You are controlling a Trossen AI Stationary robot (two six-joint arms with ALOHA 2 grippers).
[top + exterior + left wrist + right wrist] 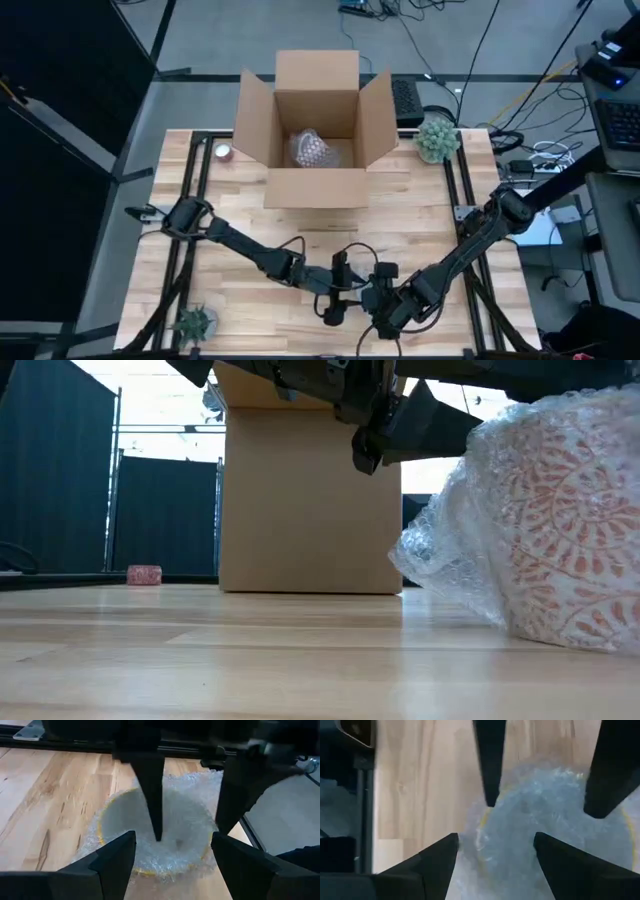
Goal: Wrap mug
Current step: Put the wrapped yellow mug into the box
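With both jaws spread open right over the bubble-wrapped mug (160, 835) at the surface's near edge, left gripper (170, 852) and right gripper (495, 855) should tuck loose wrap into the mouth gently. Cardboard box (315, 125) already holds another wrapped bundle (312, 150); small plants (437, 138) sit well clear.

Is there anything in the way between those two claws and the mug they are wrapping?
Nothing visible. Both the left pincer and the right pincer hover open right above the bubble-wrapped mug at the table's near edge. Only the wrap itself covers the mug.
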